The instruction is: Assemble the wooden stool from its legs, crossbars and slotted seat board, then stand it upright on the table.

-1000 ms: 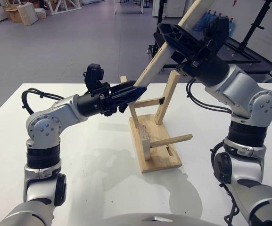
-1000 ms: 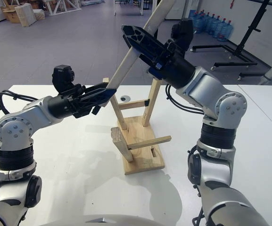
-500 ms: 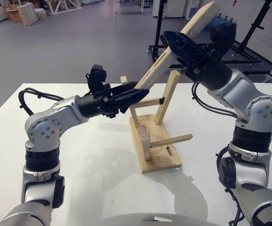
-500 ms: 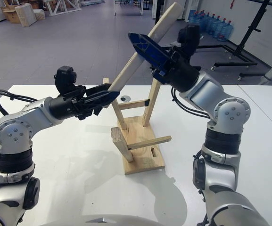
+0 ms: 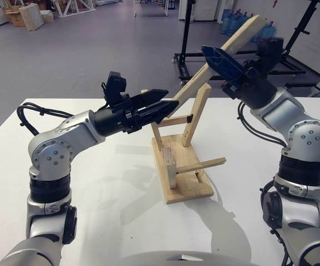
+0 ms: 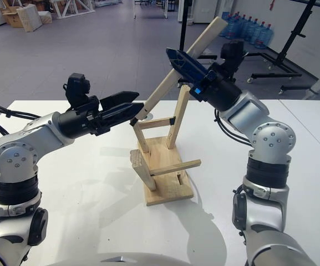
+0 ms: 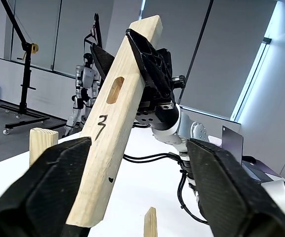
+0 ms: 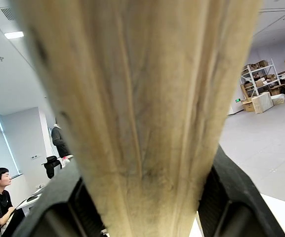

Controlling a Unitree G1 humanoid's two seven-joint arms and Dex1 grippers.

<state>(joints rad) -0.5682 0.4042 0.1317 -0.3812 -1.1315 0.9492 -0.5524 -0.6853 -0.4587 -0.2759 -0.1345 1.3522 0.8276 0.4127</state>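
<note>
My left gripper (image 5: 169,98) is held level at left, its fingers spread wide either side of the lower end of a loose wooden leg (image 7: 113,118) without clamping it; a handwritten 3 (image 7: 100,127) sits on that leg below an oval slot (image 7: 114,90); the leg slants up to the right above the seat board (image 5: 188,187), which lies flat on the white table (image 5: 110,210) with fitted legs (image 5: 197,113) standing on it; my right gripper (image 5: 219,60) is clamped on the loose leg's upper part.

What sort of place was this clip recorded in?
Probably a big robotics lab or workshop hall: a white table on an open grey floor, wheeled black stands, water jugs, and another humanoid robot.
</note>
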